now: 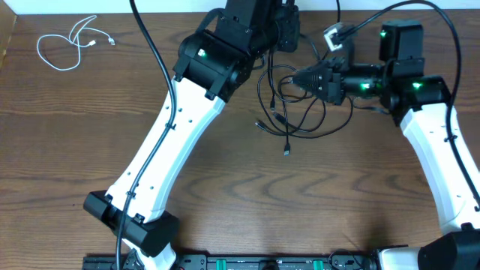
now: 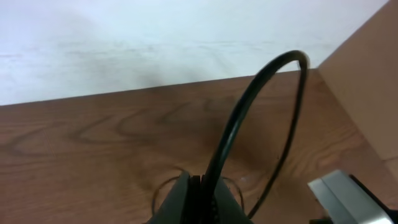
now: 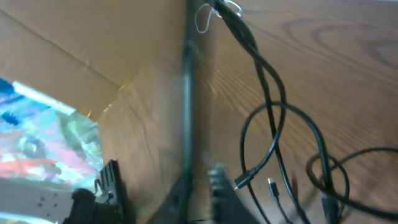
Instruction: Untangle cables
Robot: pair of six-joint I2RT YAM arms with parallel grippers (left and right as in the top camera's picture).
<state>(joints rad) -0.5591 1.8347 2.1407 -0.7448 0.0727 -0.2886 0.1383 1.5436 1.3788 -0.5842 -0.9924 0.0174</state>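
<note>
lying in a loose tangle at the far middle of the wooden table [image 1: 247,195], the black cables [image 1: 289,136] loop over one another, with small plug ends trailing toward the near side. the left gripper [image 1: 289,39] is just beyond the tangle; its wrist view shows it pinched closed on one black strand that arches up from the fingers. the right gripper [image 1: 295,78] is at the tangle's right edge and looks clamped on another strand, though its own view is blurred. the white cable [image 1: 79,54] lies well apart, coiled in the far left corner.
</note>
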